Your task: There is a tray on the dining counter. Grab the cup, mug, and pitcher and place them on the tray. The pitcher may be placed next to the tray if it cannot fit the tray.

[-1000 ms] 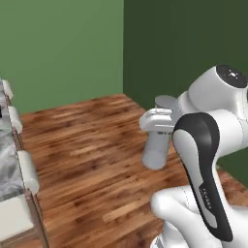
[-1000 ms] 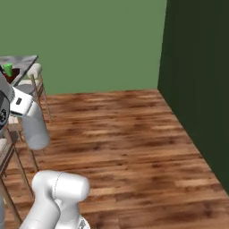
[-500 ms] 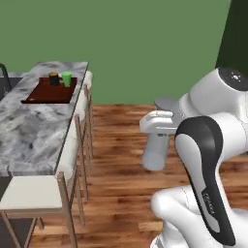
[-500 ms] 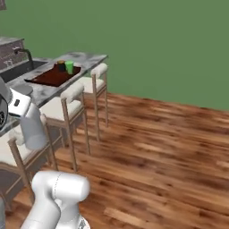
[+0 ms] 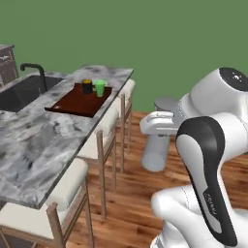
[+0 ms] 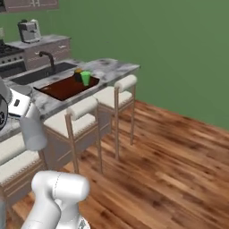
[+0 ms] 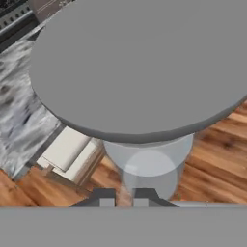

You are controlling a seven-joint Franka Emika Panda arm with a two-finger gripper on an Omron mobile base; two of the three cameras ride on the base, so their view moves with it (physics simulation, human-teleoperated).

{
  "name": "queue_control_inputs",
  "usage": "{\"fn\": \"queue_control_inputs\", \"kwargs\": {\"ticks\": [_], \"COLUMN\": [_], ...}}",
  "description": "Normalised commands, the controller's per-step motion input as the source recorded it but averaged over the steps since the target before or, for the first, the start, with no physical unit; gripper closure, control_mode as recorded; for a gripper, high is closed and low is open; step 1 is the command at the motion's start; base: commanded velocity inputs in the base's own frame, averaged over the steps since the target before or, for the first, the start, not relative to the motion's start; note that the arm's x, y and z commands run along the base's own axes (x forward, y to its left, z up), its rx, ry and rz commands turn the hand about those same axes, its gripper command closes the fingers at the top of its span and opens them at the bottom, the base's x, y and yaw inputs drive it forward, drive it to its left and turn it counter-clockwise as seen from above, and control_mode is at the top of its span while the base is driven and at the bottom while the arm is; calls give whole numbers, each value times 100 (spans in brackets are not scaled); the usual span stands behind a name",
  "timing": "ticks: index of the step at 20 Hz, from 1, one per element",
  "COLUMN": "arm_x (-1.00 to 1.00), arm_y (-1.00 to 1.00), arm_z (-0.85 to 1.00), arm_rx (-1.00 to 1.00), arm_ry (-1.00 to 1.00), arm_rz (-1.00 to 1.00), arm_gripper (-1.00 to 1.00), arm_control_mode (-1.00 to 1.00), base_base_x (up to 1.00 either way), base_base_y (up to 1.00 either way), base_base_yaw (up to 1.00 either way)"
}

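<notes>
Holding the pitcher [image 5: 157, 152] by its handle, the gripper [image 7: 124, 195] has its two dark fingers squeezed tight on it. The pitcher is a tall, smooth, see-through grey tube with a wide round top [image 7: 140, 67], and it hangs in the air over the brown wood floor [image 6: 179, 165]. Off to the side stands the dining counter [image 5: 43, 140], made of swirly grey stone. The flat red-brown tray [image 5: 77, 100] lies on it. The green cup [image 5: 100, 87] and black mug [image 5: 87, 86] stand side by side on the tray. Pale stools [image 6: 76, 117] line the counter.
</notes>
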Motion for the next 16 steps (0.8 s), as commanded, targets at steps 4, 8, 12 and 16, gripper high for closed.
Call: {"fn": "queue_control_inputs", "kwargs": {"ticks": [4,8,12,16], "arm_x": [0,0,0,0], "arm_y": [0,0,0,0], "arm_z": [0,0,0,0], "arm_rx": [0,0,0,0], "arm_ry": [0,0,0,0], "arm_rz": [0,0,0,0], "arm_gripper": [100,100,100,100], "arm_control_mode": [100,100,100,100], "base_base_x": [85,68,55,58], "base_base_y": [-72,-71,-59,-45], "base_base_yaw": [55,57,59,56]}}
